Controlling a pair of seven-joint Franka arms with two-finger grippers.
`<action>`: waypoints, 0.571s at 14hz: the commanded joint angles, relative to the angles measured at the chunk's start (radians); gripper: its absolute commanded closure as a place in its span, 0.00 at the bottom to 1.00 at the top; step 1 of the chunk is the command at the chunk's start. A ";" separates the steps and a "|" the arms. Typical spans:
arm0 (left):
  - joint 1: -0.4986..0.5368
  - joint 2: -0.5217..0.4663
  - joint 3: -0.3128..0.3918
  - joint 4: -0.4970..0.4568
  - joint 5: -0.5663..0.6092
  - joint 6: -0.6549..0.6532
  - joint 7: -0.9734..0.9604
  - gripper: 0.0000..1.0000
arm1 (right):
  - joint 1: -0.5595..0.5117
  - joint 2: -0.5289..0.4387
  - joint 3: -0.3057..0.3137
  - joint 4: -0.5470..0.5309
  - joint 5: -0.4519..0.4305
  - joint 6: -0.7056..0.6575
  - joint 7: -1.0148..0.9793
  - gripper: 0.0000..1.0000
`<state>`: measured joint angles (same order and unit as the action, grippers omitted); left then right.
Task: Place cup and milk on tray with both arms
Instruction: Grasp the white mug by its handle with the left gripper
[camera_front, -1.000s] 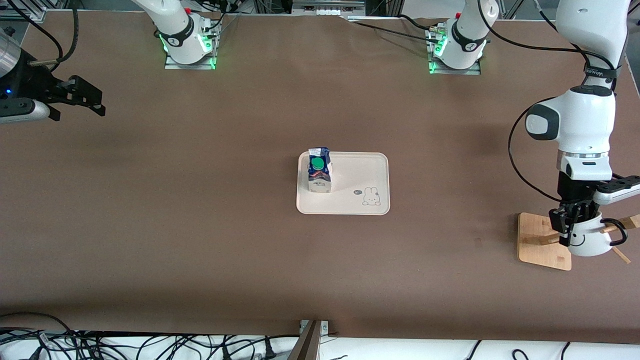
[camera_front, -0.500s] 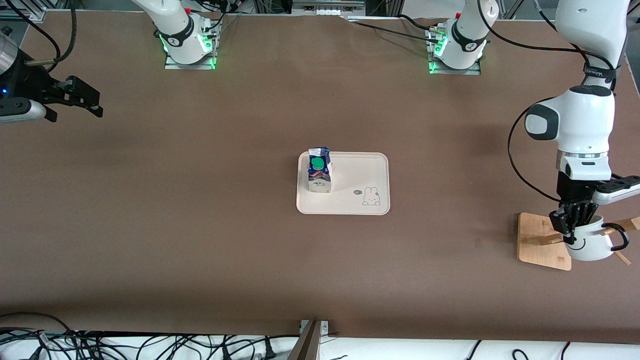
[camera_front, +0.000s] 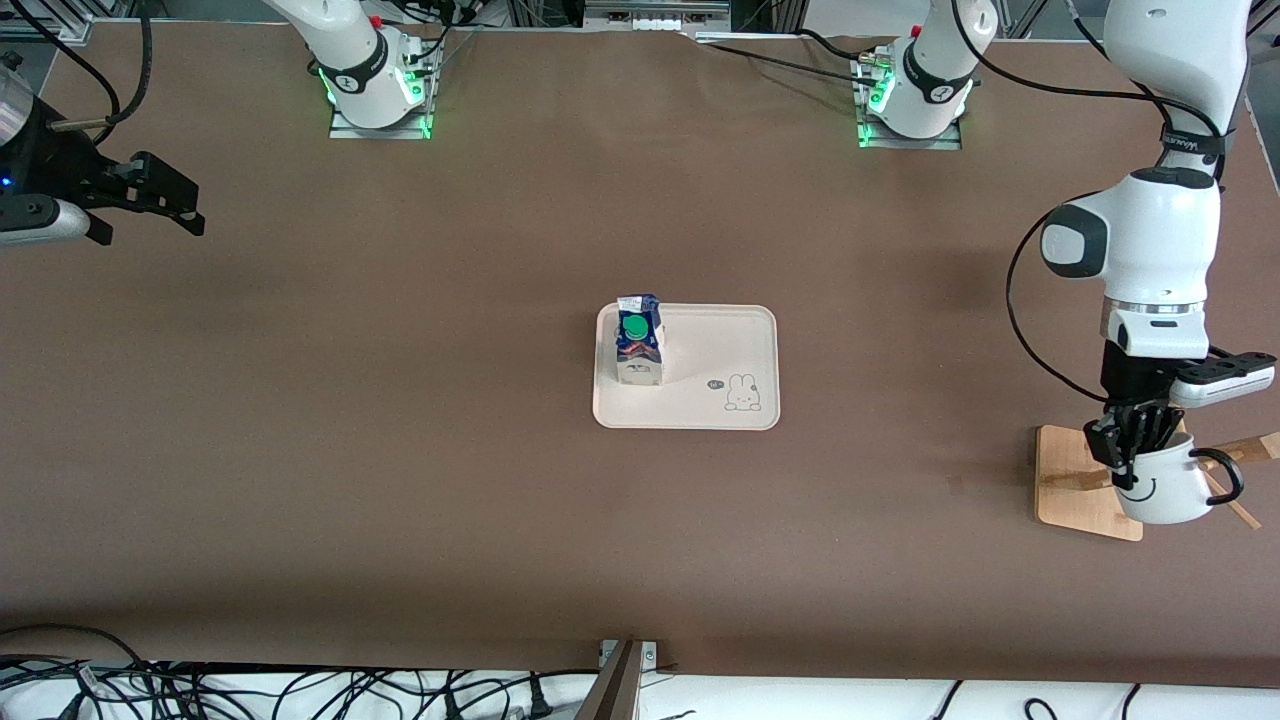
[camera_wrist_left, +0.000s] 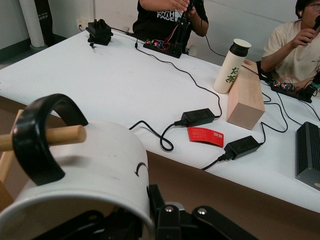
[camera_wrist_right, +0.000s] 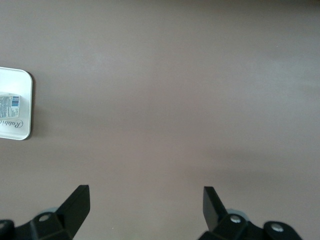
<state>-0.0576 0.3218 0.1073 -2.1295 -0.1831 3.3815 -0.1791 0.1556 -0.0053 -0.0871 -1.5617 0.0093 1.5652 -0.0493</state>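
The left claw (camera_front: 1130, 445) holds the cup (camera_front: 1165, 487), pinching its rim; right claw (camera_front: 150, 195) waits spread.

milk (camera_front: 638, 340) on tray (camera_front: 720, 345) | cup (camera_front: 1165, 487) on rack (camera_front: 1070, 480), left arm's end

A square wooden rack base (camera_front: 1075, 478) sits at the left arm's table end.
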 joint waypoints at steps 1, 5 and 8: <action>-0.014 -0.091 -0.004 -0.046 -0.015 -0.079 0.026 1.00 | -0.014 0.011 0.018 0.022 -0.015 -0.002 0.013 0.00; -0.019 -0.165 -0.023 -0.064 -0.016 -0.177 0.023 1.00 | -0.014 0.011 0.018 0.022 -0.014 -0.001 0.013 0.00; -0.019 -0.175 -0.023 -0.063 -0.016 -0.206 0.023 1.00 | -0.014 0.011 0.018 0.022 -0.014 0.001 0.013 0.00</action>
<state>-0.0727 0.1801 0.0851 -2.1676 -0.1831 3.1988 -0.1791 0.1556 -0.0040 -0.0868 -1.5612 0.0093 1.5674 -0.0491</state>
